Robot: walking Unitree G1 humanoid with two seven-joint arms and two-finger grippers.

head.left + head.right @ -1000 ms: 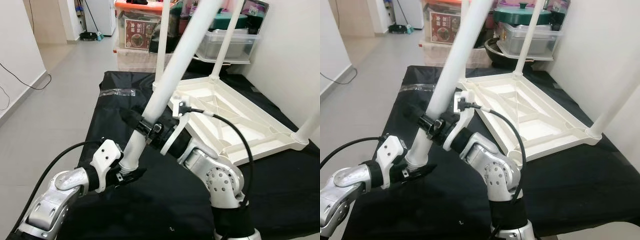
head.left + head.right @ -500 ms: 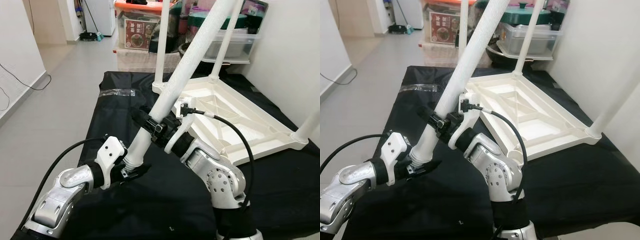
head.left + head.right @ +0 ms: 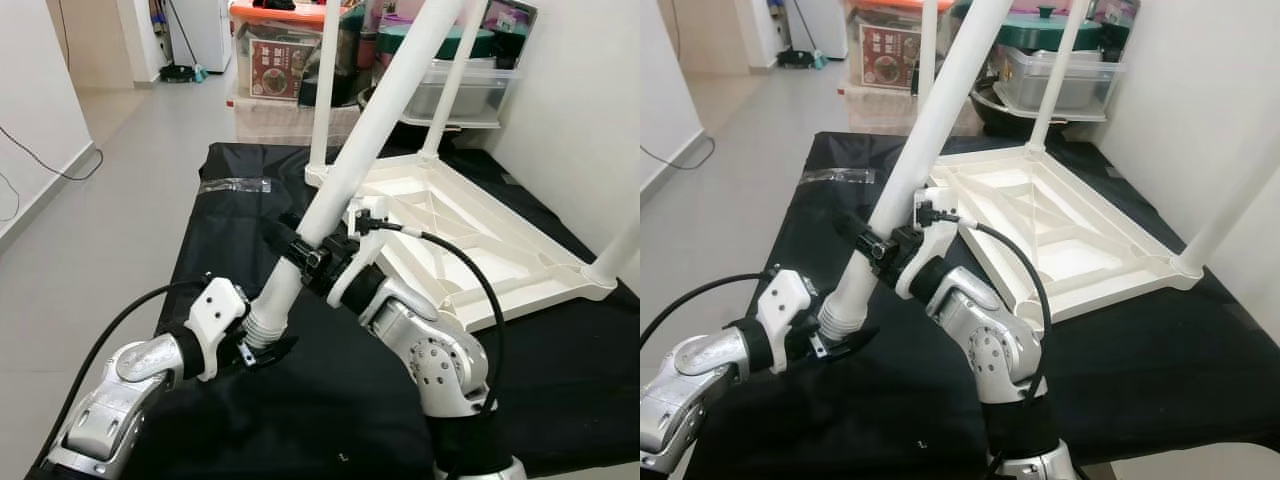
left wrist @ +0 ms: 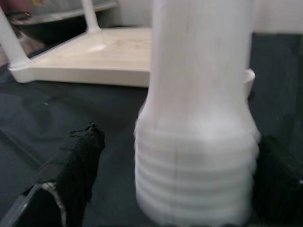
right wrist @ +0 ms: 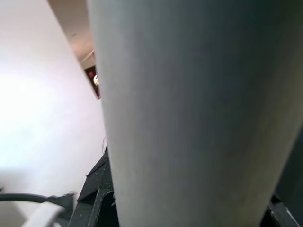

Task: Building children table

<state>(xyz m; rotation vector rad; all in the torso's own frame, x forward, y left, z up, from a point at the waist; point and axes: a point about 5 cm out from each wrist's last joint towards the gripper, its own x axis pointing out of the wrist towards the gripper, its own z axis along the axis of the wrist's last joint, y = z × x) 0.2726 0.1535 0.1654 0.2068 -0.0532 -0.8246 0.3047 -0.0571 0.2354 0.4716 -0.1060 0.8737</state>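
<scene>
A black cloth [image 3: 200,230] is covering the work table, and the upturned white tabletop [image 3: 470,235] is lying on it with three legs already standing in its corners. The loose table leg [image 3: 350,165] is leaning steeper than a second ago, its ribbed end lifted slightly. The right gripper [image 3: 300,262] is pinching it mid-shaft; the left gripper [image 3: 262,350] is open around that ribbed end. It looks like alignment toward the last empty corner is under way.

Bright, even indoor light, sharp head views, soft shadows, left wrist view blurred, right wrist view dim
</scene>
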